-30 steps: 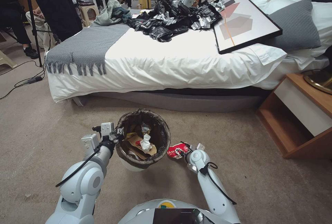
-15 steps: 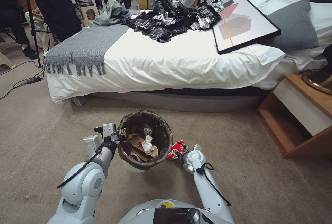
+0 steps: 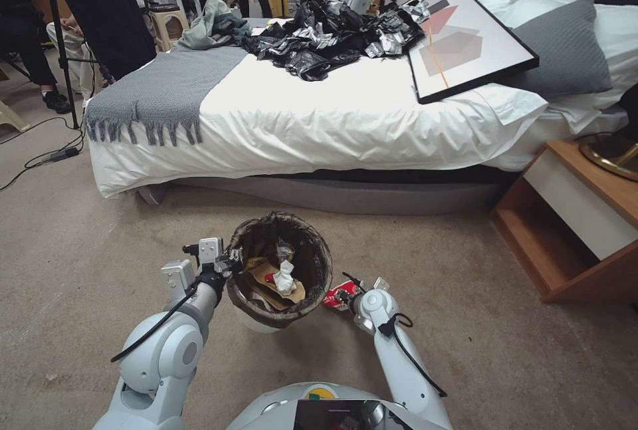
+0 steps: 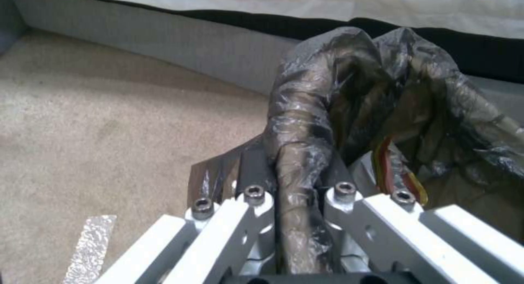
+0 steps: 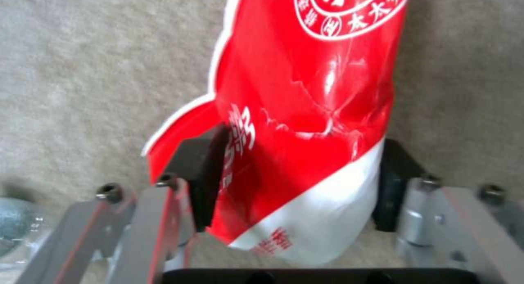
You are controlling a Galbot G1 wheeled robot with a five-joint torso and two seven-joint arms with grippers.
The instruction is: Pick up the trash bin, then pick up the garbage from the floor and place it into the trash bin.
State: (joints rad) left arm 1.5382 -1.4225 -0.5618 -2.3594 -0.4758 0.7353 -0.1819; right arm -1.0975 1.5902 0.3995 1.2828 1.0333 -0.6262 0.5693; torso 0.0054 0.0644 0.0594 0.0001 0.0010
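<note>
- Change: right gripper (image 3: 340, 296) has pulled in toward the trash bin (image 3: 279, 270) since a second ago; the red-and-white wrapper (image 3: 332, 295) now sits just beside the rim, lower right. Judgement: lift-over and drop is next.
- Bin hasn't moved. Left gripper (image 3: 229, 261) stays clamped on its lined rim, holding it off the carpet (image 3: 100, 244).
- Right wrist view: pads are closing on the wrapper's (image 5: 306, 112) lower end, carpet below.
- Left wrist view: fingers (image 4: 251, 202) straddle the bag liner (image 4: 306, 153).
- Head view adds tissue (image 3: 284, 277) and a paper bag (image 3: 266, 284) inside the bin.

Both arms reach forward and down. The left gripper (image 3: 229, 262) is clamped on the trash bin (image 3: 279, 267) rim; the right gripper (image 3: 340, 295), just beside the bin, is closing on a red wrapper (image 5: 306, 100).
</note>
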